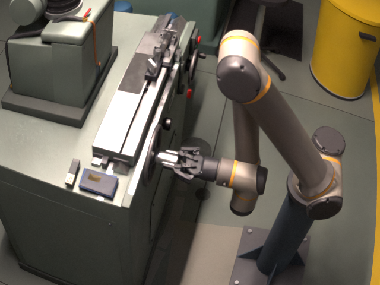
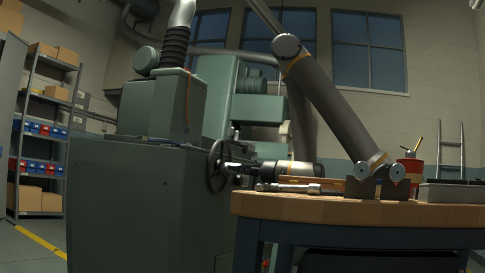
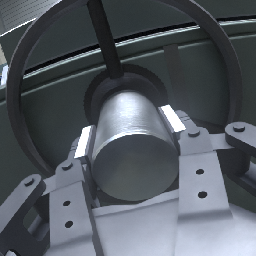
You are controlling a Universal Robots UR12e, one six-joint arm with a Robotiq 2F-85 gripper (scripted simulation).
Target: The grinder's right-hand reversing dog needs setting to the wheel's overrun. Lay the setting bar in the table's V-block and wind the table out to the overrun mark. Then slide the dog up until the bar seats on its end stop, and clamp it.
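The table handwheel (image 1: 152,153) (image 2: 217,165) (image 3: 124,78) on the grinder's front is partly hidden behind its own bright steel hub, which sticks out toward the arm. The long grinder table (image 1: 135,101) runs along the machine top. At its far end sit the dark reversing dog and its clamp parts (image 1: 159,56). I cannot pick out the setting bar there. My gripper (image 1: 176,164) (image 2: 242,168) (image 3: 130,130) reaches in level from the right and is closed around the hub.
The grinder's front face stands right behind the handwheel, with a black knob (image 1: 167,123) and a second handwheel (image 1: 193,66) further along it. A blue case (image 1: 98,182) lies on the near corner of the machine top. A wooden bench (image 2: 356,207) with tools stands beside the arm.
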